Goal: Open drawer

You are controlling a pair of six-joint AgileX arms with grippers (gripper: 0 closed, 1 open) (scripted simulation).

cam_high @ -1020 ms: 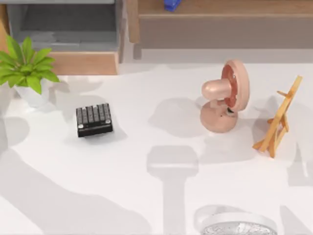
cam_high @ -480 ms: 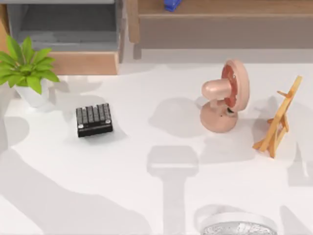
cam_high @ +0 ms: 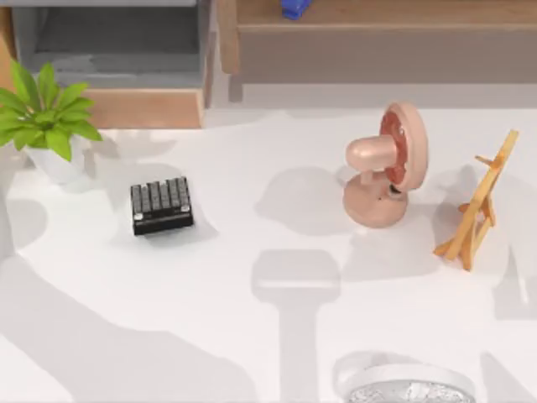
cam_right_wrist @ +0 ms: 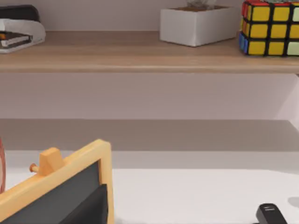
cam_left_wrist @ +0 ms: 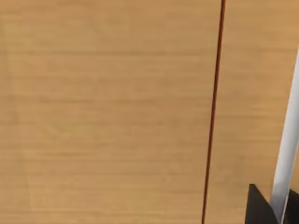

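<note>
Overhead: one pulled-out drawer [cam_high: 117, 75], one potted plant [cam_high: 46, 117], one fan [cam_high: 382, 168]; end-effector states untellable.

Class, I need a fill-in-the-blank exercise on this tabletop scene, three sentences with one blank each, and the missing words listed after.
1. In the top view, the drawer is pulled out, showing a ____ lining.
2. The potted plant stands at the table's ____ side.
3. The black keypad lies between the plant and the pink ____.

Missing words: grey; left; fan
</note>
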